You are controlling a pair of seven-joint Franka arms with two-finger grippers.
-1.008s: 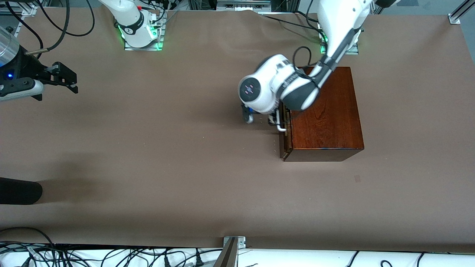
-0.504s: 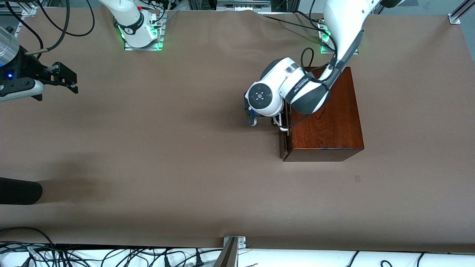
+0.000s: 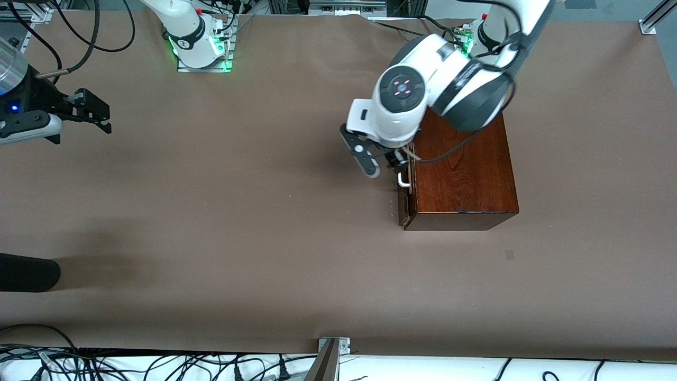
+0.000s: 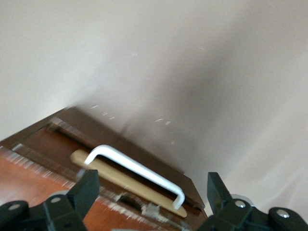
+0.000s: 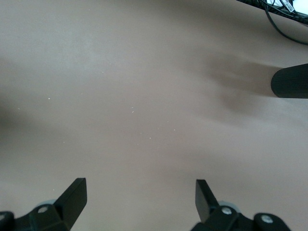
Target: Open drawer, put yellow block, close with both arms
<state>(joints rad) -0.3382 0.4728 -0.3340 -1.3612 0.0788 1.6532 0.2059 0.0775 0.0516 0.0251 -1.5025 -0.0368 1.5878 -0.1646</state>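
The left end effector (image 3: pixel 382 162) hangs spread over the drawer (image 3: pixel 405 197) handle (image 4: pixel 137 169) (drawer shut in its box (image 3: pixel 461 172)); the right end effector (image 3: pixel 87 112) waits spread above the bench (image 3: pixel 238 222).

White arms (image 3: pixel 418 90) w/ grey-black segments, black cabling, green base lights.
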